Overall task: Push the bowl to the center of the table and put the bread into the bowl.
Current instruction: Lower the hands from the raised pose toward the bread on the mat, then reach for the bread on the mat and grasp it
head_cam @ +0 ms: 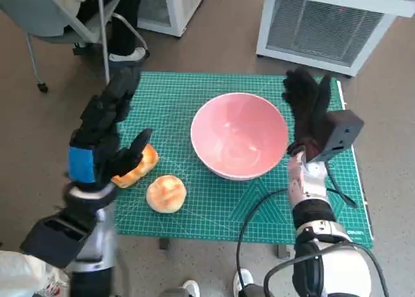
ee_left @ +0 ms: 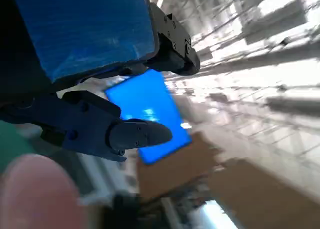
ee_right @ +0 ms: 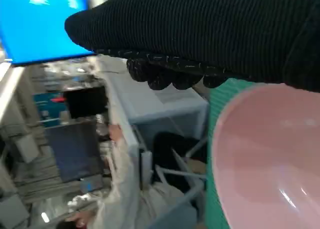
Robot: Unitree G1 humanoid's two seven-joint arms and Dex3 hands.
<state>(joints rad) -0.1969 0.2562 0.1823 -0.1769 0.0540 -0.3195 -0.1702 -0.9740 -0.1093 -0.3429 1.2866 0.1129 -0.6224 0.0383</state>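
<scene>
I see the round pink plastic bowl (head_cam: 239, 135) sitting upright on the green gridded cutting mat (head_cam: 194, 89), roughly mid-table, slightly toward my right side. My right hand (head_cam: 310, 112) in its black knitted glove stands flat just beside the bowl's right rim, fingers extended together, gripping nothing. Two golden bread rolls lie left of the bowl: one round roll (head_cam: 166, 193) nearer me, another roll (head_cam: 137, 166) partly hidden under my blue-taped left hand (head_cam: 104, 135), whose fingers are spread, holding nothing.
</scene>
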